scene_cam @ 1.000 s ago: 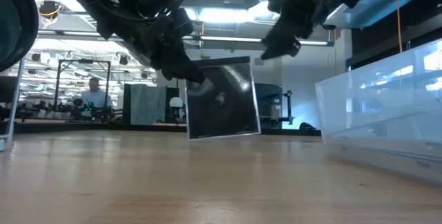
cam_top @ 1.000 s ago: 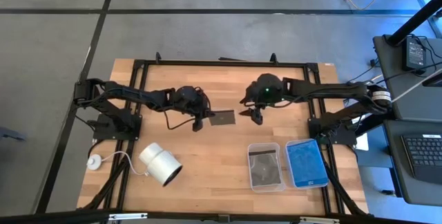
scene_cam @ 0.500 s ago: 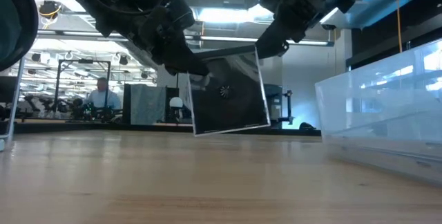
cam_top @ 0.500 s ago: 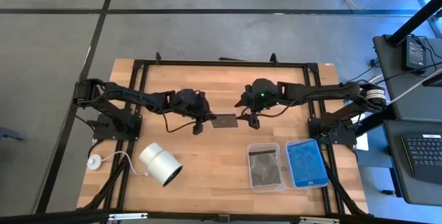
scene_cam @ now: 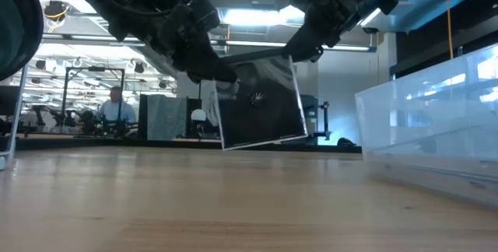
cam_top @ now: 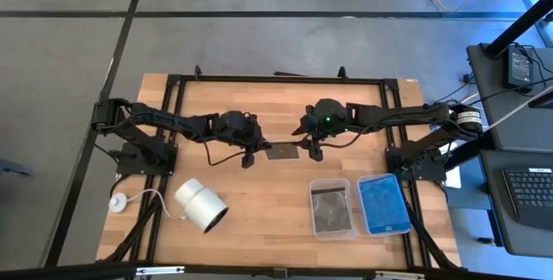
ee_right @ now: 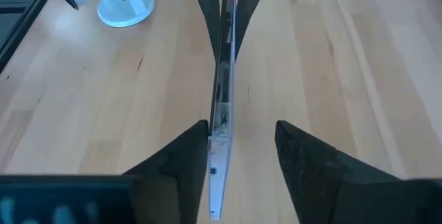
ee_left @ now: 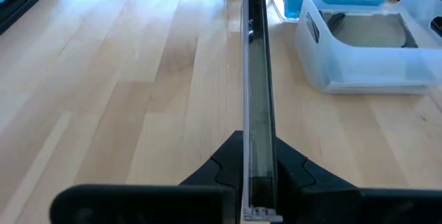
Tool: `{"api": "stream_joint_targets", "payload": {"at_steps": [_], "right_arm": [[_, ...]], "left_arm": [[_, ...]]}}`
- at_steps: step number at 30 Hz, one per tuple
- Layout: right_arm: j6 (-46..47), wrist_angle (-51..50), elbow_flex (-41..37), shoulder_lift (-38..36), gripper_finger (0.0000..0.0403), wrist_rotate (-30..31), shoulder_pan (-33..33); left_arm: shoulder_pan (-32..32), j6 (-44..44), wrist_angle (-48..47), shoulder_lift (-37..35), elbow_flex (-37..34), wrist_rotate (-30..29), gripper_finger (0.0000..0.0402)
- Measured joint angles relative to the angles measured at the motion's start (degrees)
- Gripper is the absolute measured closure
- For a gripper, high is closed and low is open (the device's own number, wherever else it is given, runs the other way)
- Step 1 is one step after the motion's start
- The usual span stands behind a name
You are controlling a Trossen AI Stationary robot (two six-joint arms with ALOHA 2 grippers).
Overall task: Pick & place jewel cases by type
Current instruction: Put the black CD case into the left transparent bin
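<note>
Background person too small, blurred

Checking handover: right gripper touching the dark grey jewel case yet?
Partly. Right wrist view: one finger meets the dark grey jewel case edge; the other stands off with a gap. Left gripper clamps it.

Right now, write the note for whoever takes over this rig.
Left gripper: shut on the dark case, held on edge above mid-table.
Right gripper: at the case's other edge, fingers either side, one touching, gap at the other; not clamped.
Trays: clear tray holds dark cases, the next tray blue ones.
Left: finish the handover, put the dark case in its tray.
</note>
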Motion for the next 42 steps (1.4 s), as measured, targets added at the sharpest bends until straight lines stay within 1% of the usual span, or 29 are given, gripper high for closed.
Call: {"api": "stream_joint_targets", "payload": {"at_steps": [6,15,18,23,26,34,37,40,42], "right_arm": [[0.2,-0.1,0.0,0.0,0.0262,-0.2,0.0],[1.5,0.7,0.0,0.0,0.0286,-0.2,0.0],[1.5,0.7,0.0,0.0,0.03,-0.2,0.0],[1.5,0.9,0.0,0.0,0.0338,-0.4,0.0],[1.2,1.1,0.0,0.0,0.0361,-1.6,0.0],[1.5,1.1,0.0,0.0,0.0361,-1.8,0.0],[1.5,1.1,0.0,0.0,0.0361,-1.9,0.0],[1.5,1.1,0.0,0.0,0.0361,-1.9,0.0],[1.5,1.3,0.0,0.0,0.0361,-1.8,0.0]], "left_arm": [[0.0,0.0,1.0,0.0,0.0,-0.1,0.0369],[0.0,0.0,2.6,0.0,0.0,-0.1,0.0369],[0.0,0.0,2.6,0.0,0.0,-0.2,0.0369],[0.0,0.0,2.7,0.0,0.0,-0.4,0.0369],[0.0,0.0,2.7,0.0,0.0,-0.7,0.0368],[0.0,2.1,2.7,0.0,0.0,-1.2,0.0368],[0.0,1.6,3.0,0.0,-0.1,-1.3,0.0366],[0.0,0.9,3.0,0.0,-0.1,-1.7,0.0353],[0.0,1.3,3.4,0.0,-0.1,-1.9,0.0335]]}}
